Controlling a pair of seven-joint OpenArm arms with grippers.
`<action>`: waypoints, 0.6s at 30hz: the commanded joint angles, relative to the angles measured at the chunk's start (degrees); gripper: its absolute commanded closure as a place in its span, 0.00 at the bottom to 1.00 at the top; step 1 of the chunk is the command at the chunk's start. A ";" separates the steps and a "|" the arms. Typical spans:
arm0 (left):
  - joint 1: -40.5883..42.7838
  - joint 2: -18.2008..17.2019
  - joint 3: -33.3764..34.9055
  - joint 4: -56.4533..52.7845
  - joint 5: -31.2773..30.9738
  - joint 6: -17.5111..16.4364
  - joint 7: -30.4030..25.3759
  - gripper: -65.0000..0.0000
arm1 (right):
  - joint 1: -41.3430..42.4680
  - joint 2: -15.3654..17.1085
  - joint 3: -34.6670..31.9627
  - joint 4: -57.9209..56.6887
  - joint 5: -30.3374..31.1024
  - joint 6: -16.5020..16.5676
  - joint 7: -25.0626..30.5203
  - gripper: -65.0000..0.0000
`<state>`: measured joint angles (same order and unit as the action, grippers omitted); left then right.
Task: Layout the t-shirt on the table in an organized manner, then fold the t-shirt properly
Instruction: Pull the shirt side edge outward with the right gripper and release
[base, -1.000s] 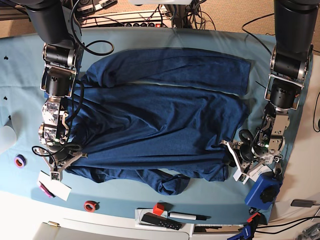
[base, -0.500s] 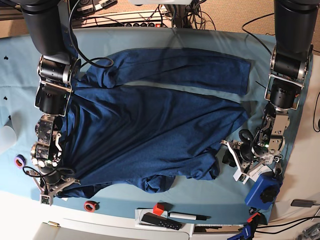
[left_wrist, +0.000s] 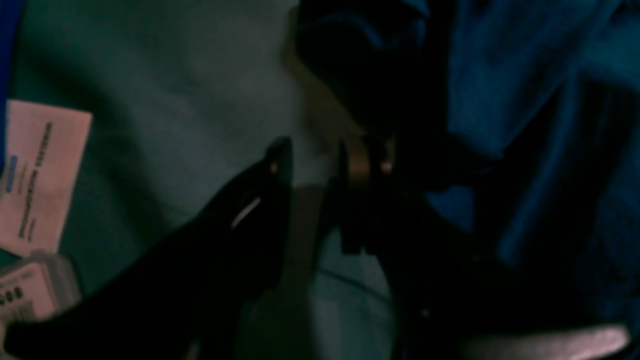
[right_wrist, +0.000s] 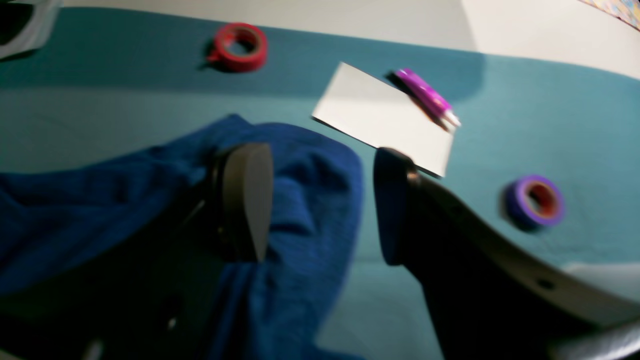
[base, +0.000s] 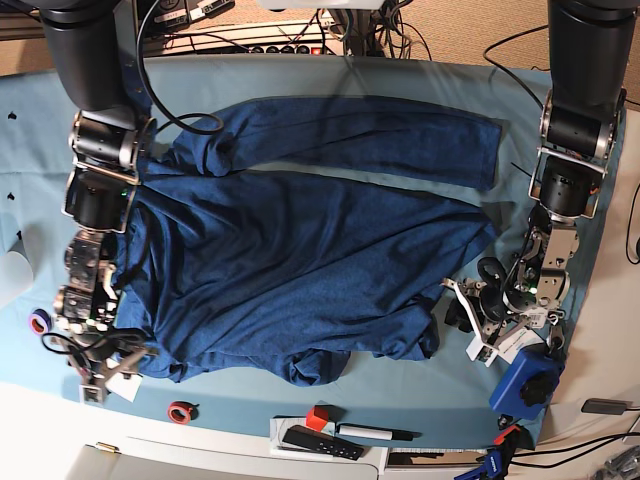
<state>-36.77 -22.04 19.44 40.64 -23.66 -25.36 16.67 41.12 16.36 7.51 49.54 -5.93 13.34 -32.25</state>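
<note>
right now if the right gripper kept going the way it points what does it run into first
Most likely the white card lying on the table: it sits just past the open right gripper. The t-shirt hem lies under and between its tips. Depth is unclear, so it might pass over the card.

T-shirt (base: 300, 270) lies spread on the table (base: 300, 75)

A robotics lab or workshop bench: the table (base: 330, 75) is draped in teal cloth, with black cables (base: 300, 25) bundled along its far edge. Just beyond the right gripper (right_wrist: 320, 205) lie tape rolls (right_wrist: 239, 46), a white card (right_wrist: 382, 125) and a purple marker (right_wrist: 425, 96).
</note>
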 joint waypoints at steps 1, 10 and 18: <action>-1.97 -0.33 -0.33 0.90 -0.59 -0.20 -1.29 0.73 | 2.19 1.49 0.11 1.07 1.22 -0.28 0.37 0.50; -1.95 0.28 -0.35 0.90 -0.61 -0.20 -1.33 0.73 | -1.88 6.25 0.11 1.07 18.16 12.33 -11.02 0.50; -1.95 1.25 -0.35 0.90 -0.61 -0.22 -1.66 0.73 | -9.57 6.84 1.84 1.07 19.08 12.11 -11.87 0.50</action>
<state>-36.82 -20.36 19.44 40.64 -23.68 -25.36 16.40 29.63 22.02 8.99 49.58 12.49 25.39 -45.23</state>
